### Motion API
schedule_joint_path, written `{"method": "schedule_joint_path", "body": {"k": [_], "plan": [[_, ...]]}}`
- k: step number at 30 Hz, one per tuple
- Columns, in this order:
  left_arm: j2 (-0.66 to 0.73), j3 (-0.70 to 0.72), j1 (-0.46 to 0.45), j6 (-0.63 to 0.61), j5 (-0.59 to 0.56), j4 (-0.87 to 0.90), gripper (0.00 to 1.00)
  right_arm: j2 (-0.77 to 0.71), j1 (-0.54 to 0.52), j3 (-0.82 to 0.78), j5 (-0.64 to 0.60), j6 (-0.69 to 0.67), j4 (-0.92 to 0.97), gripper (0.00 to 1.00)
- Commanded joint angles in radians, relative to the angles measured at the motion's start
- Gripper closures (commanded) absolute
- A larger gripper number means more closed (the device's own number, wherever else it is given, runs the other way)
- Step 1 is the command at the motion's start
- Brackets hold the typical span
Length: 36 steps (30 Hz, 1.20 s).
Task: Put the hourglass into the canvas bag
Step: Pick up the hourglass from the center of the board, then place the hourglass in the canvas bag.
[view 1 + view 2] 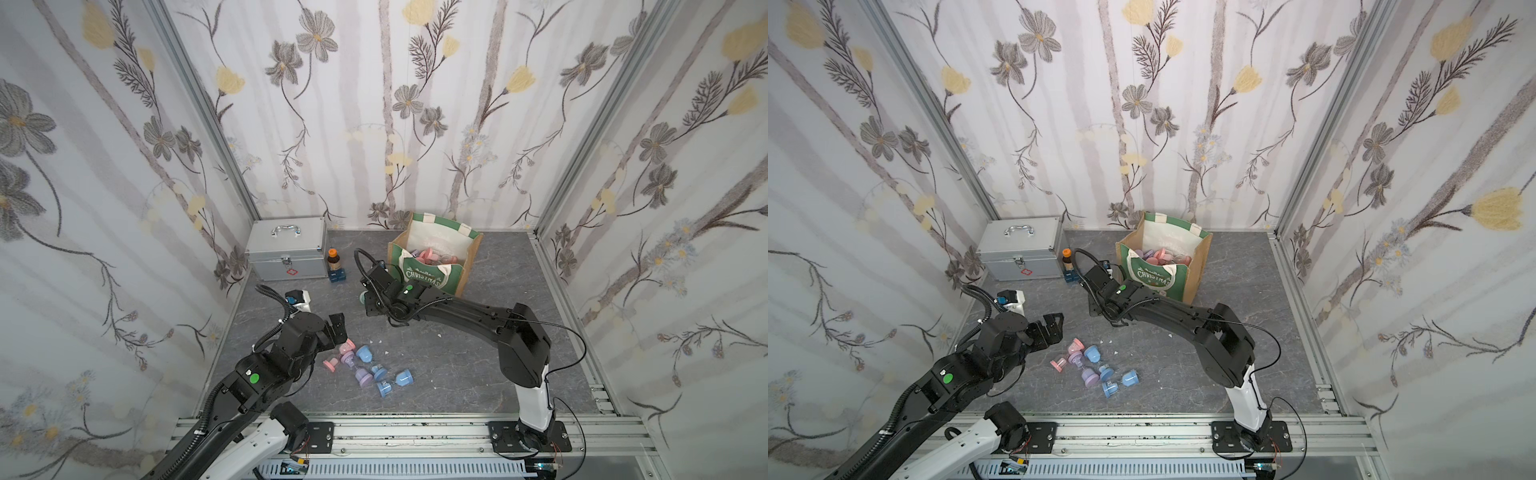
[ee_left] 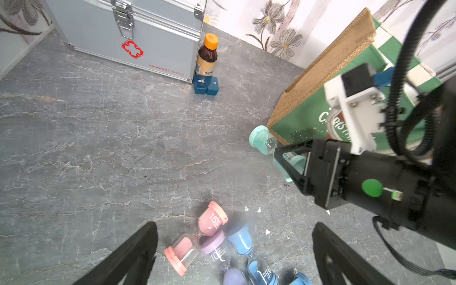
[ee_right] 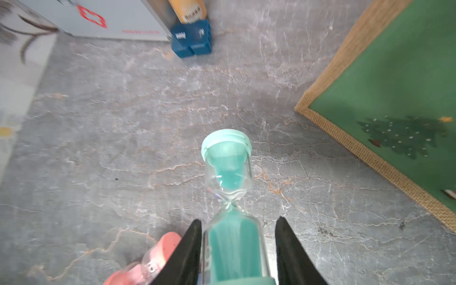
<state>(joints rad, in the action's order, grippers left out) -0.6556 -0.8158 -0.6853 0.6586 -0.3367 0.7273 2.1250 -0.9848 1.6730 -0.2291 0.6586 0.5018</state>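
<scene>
Left gripper (image 2: 234, 224): jaws wide, over hourglass pile (image 1: 363, 377) near table (image 1: 457, 365) front edge | right gripper (image 3: 238, 219): clamping teal hourglass (image 3: 228, 160) beside bag (image 1: 455, 272).

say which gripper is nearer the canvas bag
Right. The right gripper, shut on a teal hourglass, is close beside the canvas bag; the left gripper hangs open by the hourglass pile, farther off.

Counts: hourglass (image 1: 365, 353) five outside bag (image 1: 432, 276), case (image 1: 286, 249) one, bottle (image 1: 332, 259) one.

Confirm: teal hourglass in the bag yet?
Out: teal hourglass is between the right fingers, outside the canvas bag, beside its green front.
</scene>
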Motion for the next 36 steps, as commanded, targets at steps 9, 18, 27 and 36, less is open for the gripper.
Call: {"method": "schedule_joint_path", "body": {"k": [9,18,27,36], "plan": [[-0.114,-0.081,0.001,-0.052,0.106,-0.124,0.0,-0.239,0.105,0.035,0.055,-0.049,-0.032,0.82],[-0.26,-0.142,0.001,-0.071,0.207,-0.245,0.0,-0.359,0.268,0.075,0.119,-0.059,-0.048,0.82],[-0.375,-0.174,0.0,-0.075,0.256,-0.33,0.0,-0.356,0.431,-0.027,0.15,-0.055,-0.115,0.81],[-0.435,-0.179,0.001,-0.079,0.251,-0.347,0.0,-0.112,0.49,0.067,0.171,-0.15,-0.149,0.81]]}}
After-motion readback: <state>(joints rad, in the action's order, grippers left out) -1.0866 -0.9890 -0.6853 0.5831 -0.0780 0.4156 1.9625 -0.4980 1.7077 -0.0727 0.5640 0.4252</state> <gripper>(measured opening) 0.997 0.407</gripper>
